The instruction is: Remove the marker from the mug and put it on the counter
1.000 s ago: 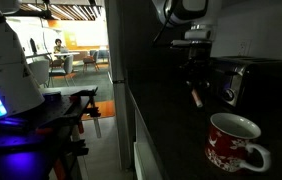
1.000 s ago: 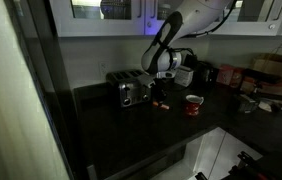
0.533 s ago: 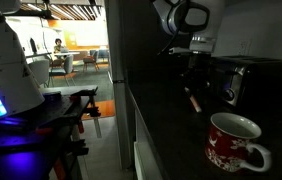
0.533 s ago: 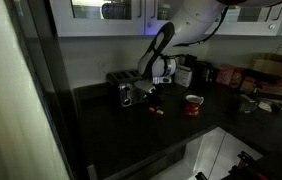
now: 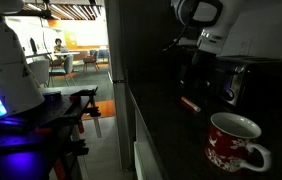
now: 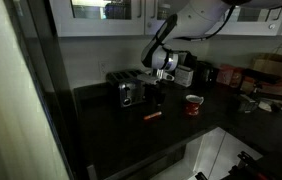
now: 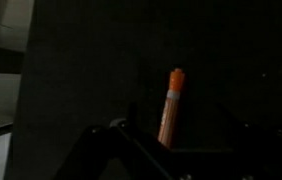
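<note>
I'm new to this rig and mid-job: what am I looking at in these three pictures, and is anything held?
It is one robot arm with a two-fingered tool at its end. Two pictures come from cameras standing off in the room; the third looks from the arm's wrist. On the dark counter the orange marker lies flat, apart from the red mug, with the tool above it. The wrist view shows that marker too. A toaster stands further back. Nothing seems held; the tool is open.
</note>
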{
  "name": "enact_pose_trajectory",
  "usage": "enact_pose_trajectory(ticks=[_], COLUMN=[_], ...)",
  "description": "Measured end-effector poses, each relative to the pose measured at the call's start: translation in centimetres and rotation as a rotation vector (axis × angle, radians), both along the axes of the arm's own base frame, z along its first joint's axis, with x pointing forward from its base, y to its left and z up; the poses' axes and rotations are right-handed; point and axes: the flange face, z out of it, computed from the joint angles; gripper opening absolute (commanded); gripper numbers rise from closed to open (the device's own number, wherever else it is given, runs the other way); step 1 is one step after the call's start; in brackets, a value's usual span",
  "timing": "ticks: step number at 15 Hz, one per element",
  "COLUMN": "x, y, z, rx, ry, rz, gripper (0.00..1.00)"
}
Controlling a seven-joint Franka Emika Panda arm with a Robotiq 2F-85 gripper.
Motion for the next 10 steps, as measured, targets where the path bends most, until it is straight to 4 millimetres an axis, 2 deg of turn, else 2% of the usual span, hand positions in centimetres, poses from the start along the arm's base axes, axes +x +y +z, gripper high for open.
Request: enact_pose_trajectory(ticks=[4,10], x=[0.4,0.8], y=[-2.1,-2.4], z=[0.4,0.8], rx=[0.007,-0.025], ry=[-0.055,-0.114], rz=[0.038,0.096], gripper=[1.00,1.00])
